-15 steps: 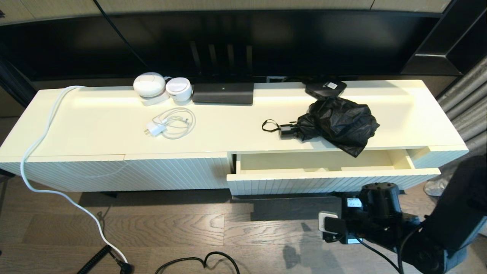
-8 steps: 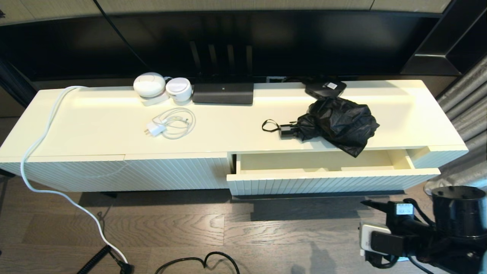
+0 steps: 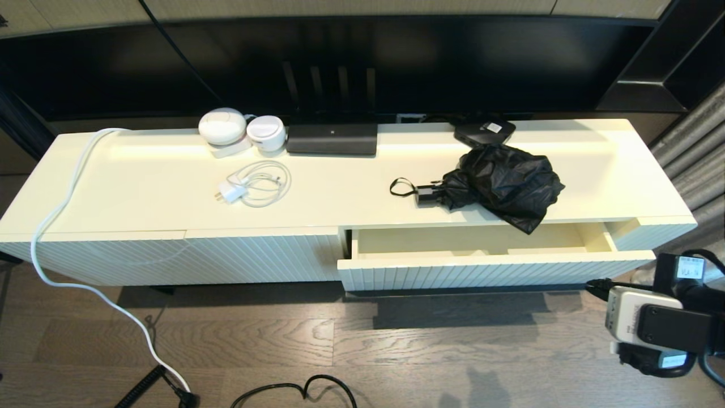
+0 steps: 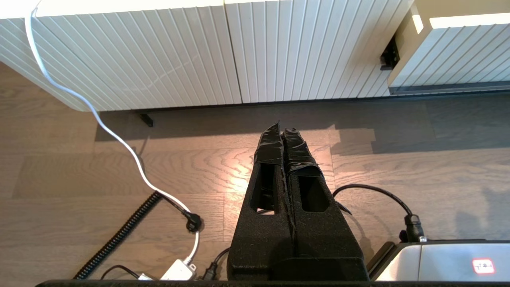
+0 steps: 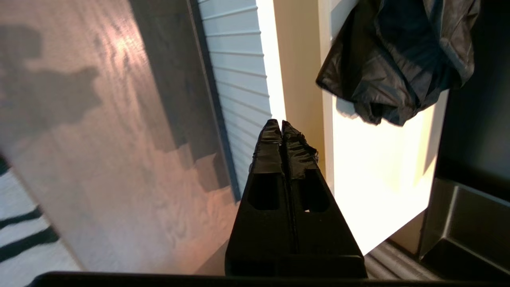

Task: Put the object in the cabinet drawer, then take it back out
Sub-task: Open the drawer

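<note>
So the black compact folding umbrella (image 3: 504, 184) is lying on the glossy cream worktop (image 3: 141, 187) of the long low cabinet, right at the front edge above the open drawer. Its fabric is loose, crinkly and shiny, all bunched into a lumpy heap, and one corner of it droops over the edge and hangs down over the drawer opening. The short black handle (image 3: 426, 194) sticks out toward the robot's left, with a thin black wrist loop (image 3: 401, 187) lying flat on the worktop beside it.

The wide shallow cream-white drawer (image 3: 487, 271) with the ribbed front is pulled out, smooth cream interior showing, with nothing visible inside.

The right pincer (image 5: 281, 127) is clenched with nothing in it, fingertips pressed together, hanging low off the drawer's right end over the wood floor; in its wrist view the umbrella fabric is ahead and well apart from it. The left pincer (image 4: 283, 129) is also clenched on nothing, parked low over the floor in front of the ribbed cabinet front.

Further left on the worktop sits a white charger with a coiled cable (image 3: 252, 184), and behind the umbrella a flat black box with a white sticker (image 3: 484, 131).
</note>
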